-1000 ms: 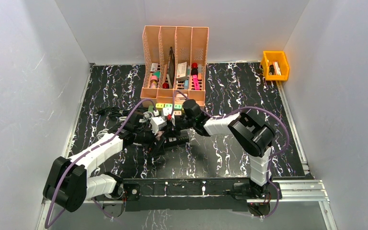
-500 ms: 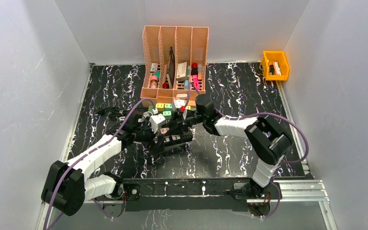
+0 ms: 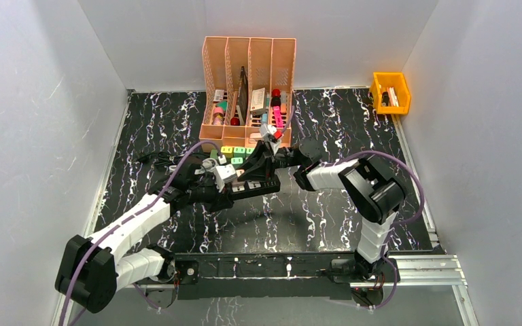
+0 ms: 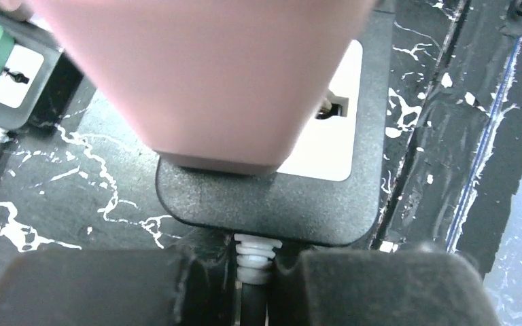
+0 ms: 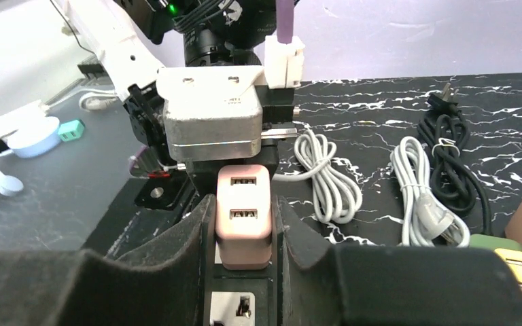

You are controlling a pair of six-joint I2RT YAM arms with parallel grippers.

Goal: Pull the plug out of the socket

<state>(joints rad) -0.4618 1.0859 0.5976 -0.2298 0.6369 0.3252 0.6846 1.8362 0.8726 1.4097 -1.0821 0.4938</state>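
A pink two-port USB plug [image 5: 243, 217] stands on the end socket of a black power strip [image 4: 272, 204]; its prongs are hidden. My right gripper [image 5: 243, 234] is shut on the plug, one finger [image 5: 197, 238] pressed against each side. In the left wrist view the plug [image 4: 197, 81] fills the top and covers most of the white socket face [image 4: 326, 146]. My left gripper [image 4: 255, 275] is shut on the strip's cord, just behind the white strain relief [image 4: 255, 251]. Seen from above, the strip [image 3: 255, 185] lies between both grippers, in front of the organizer.
A peach file organizer [image 3: 248, 68] stands just behind the grippers, with small coloured adapters [image 3: 238, 151] at its foot. A yellow bin [image 3: 390, 92] sits at the back right. Coiled white cables [image 5: 326, 176] and a black one [image 5: 452, 156] lie beyond the strip.
My left gripper has closed on the strip's cord. The right gripper, the plug and the strip have moved mainly upward.
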